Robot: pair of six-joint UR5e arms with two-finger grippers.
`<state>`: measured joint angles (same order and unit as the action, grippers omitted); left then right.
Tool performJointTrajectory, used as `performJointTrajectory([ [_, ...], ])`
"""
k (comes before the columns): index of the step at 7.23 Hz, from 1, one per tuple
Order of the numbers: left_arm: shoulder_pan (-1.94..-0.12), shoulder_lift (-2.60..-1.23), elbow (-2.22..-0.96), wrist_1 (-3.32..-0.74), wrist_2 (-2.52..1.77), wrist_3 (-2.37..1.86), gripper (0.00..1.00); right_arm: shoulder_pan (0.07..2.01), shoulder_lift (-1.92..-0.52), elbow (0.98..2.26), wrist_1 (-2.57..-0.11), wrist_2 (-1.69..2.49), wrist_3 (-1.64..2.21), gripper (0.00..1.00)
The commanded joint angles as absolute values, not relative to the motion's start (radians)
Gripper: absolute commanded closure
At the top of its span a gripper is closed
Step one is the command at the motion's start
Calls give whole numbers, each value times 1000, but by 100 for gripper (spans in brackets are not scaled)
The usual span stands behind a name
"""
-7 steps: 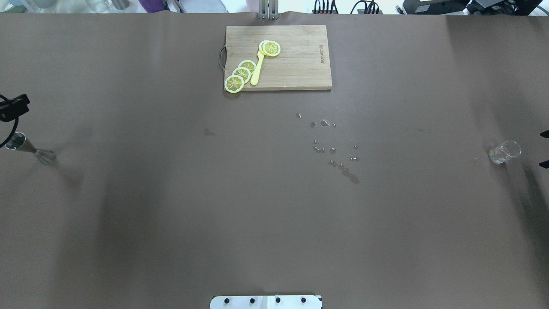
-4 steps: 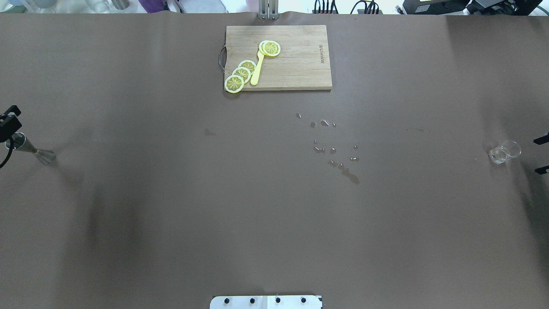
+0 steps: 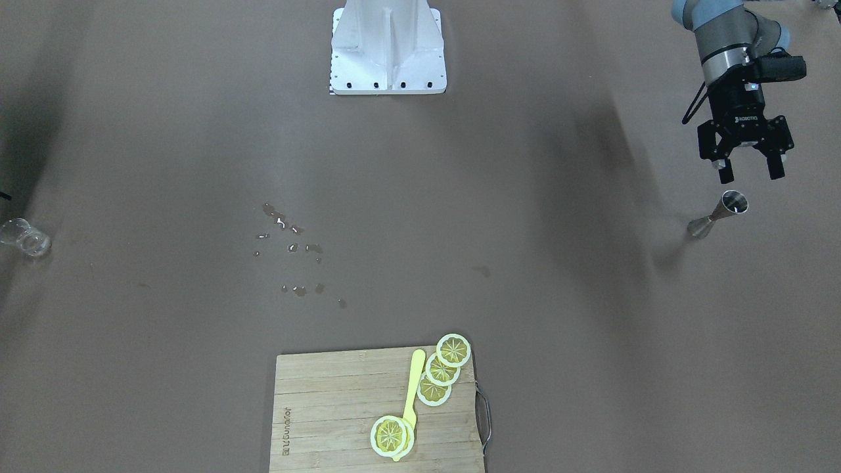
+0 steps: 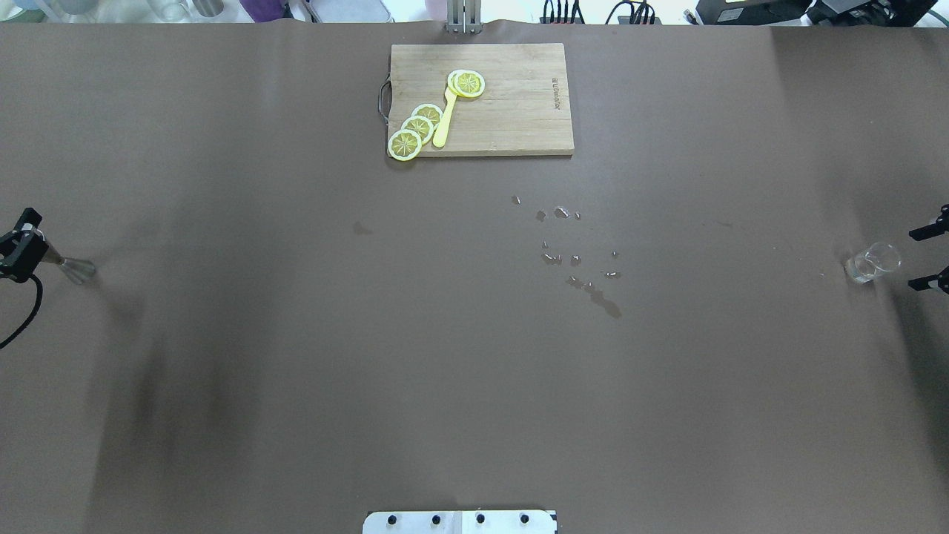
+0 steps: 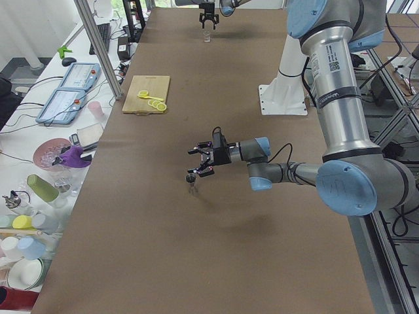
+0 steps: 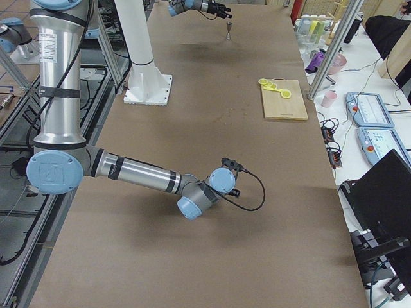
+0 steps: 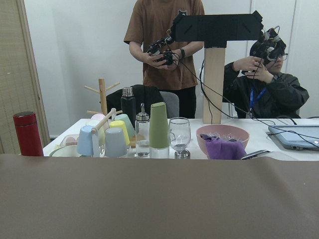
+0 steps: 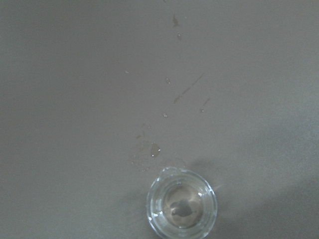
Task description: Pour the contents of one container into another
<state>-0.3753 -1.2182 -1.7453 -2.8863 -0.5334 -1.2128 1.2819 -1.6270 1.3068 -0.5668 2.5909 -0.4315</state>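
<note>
A small metal jigger [image 3: 719, 213] stands upright at the table's left end, also seen as the jigger [image 4: 72, 269] in the overhead view. My left gripper [image 3: 751, 174] hovers open just above and behind it, touching nothing. A clear glass [image 4: 873, 262] with a little liquid stands at the table's right end. In the right wrist view the glass [image 8: 180, 208] sits at the bottom edge. My right gripper [image 4: 927, 256] is open beside the glass, its two fingertips apart at the view's right edge.
A wooden cutting board [image 4: 519, 111] at the table's far side carries lemon slices [image 4: 419, 127] and a yellow utensil [image 4: 445, 119]. Spilled drops [image 4: 578, 256] dot the middle of the brown table. The robot base [image 3: 387, 46] stands at the near edge.
My left gripper has moved toward the robot's side, now covering the jigger's top in the overhead view. My right gripper has come further in from the right edge toward the glass.
</note>
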Motion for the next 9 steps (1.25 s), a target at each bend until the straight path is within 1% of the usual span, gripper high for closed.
performJointTrajectory([
  [1, -234, -1218, -1704, -2893, -369, -1319, 2, 1279, -1626, 1266, -450, 2588, -373, 0],
  [2, -210, -1216, -1692, -2887, -326, -1360, 2, 1273, -1623, 1244, -430, 2586, -373, 0],
  [4, -210, -1200, -1663, -2887, -325, -1370, 2, 1246, -1623, 1246, -414, 2554, -321, 0],
  [6, -235, -1195, -1629, -2884, -333, -1373, 2, 1197, -1621, 1238, -339, 2491, -223, 0],
  [9, -293, -1213, -1618, -2872, -385, -1373, 2, 1177, -1608, 1201, -296, 2439, -218, 0],
])
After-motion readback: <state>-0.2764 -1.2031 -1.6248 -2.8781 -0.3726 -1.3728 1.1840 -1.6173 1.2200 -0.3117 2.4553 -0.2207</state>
